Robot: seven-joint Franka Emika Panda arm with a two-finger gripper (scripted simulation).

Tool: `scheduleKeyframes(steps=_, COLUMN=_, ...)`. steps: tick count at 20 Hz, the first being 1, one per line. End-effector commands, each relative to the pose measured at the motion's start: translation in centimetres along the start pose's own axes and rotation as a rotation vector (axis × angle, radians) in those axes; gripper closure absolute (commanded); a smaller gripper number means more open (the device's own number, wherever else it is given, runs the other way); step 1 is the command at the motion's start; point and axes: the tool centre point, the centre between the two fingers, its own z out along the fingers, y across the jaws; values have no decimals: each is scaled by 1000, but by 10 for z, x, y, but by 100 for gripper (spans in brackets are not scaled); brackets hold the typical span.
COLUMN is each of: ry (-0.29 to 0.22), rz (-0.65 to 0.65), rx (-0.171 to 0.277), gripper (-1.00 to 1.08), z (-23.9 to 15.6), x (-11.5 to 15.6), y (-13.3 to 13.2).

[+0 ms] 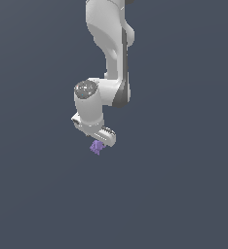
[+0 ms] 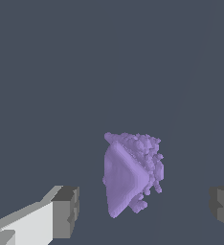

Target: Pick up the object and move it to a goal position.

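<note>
1. Exterior view: the white arm (image 1: 108, 53) reaches down from the top edge of the picture, bends at a round joint, and ends in the gripper (image 1: 99, 144), which points downward over a plain dark grey-blue ground (image 1: 184, 194).
2. Just under the gripper's tip sits the object (image 1: 96, 147), a tiny light-purple lump with jagged edges, far smaller than the gripper body above it. From this view I cannot tell whether it touches the fingers or lies on the ground beneath them.
3. Wrist view: the object (image 2: 130, 174) shows large, with one smooth wedge-like face and a crumbly, grainy edge on its other side.
4. The gripper (image 2: 145, 210) has its fingers spread wide. One dark pad (image 2: 66, 211) sits on a white finger to one side of the lump and the other pad (image 2: 222, 208) shows at the picture's edge. A clear gap separates each from the object, so nothing is pinched.
5. The lump lies between the two pads, nearer the first.
6. Around it only the flat ground (image 2: 61, 72) shows, and nothing stands between the fingers and the lump.
</note>
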Motion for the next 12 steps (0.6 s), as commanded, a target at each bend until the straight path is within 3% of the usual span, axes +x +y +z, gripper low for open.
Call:
scheduleKeyframes(steps=1, ry=1, rz=25, rx=0, gripper=-92, z=3, x=1, y=4)
scheduleKeyframes(steps=12, ry=0, rz=26, rx=-1, gripper=-92, z=27, x=0, y=5)
